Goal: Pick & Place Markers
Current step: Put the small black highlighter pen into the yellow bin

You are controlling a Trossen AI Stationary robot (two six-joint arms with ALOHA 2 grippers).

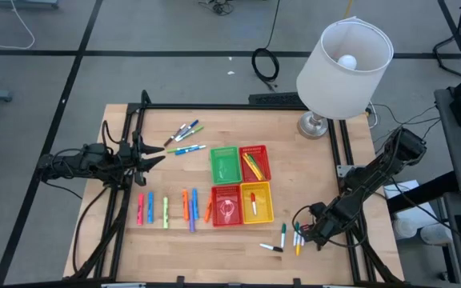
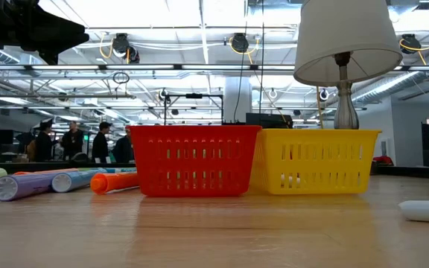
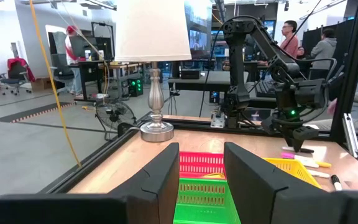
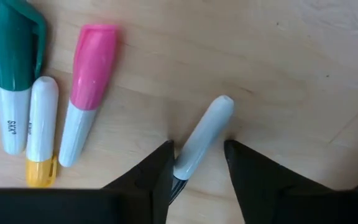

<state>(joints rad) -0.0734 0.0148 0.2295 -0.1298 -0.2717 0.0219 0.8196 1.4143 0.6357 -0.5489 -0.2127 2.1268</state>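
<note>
Wooden boards make up our surface [image 1: 134, 248], with a big lamp [image 1: 344, 68] at the back; our right pincer [image 4: 197, 163] sits far from the lamp, fingers apart around a grey-white marker [image 4: 204, 134], not squeezing yet; the pink marker [image 4: 89, 93], green marker [image 4: 14, 68] and yellow one [image 4: 39, 134] lie beside it; we think it could roll or slip out if we pinch crooked; the green one reads something like "SKK"; our left pincer [image 3: 201, 180] waits half open, empty, to the left of the green basket [image 3: 207, 200].
</note>
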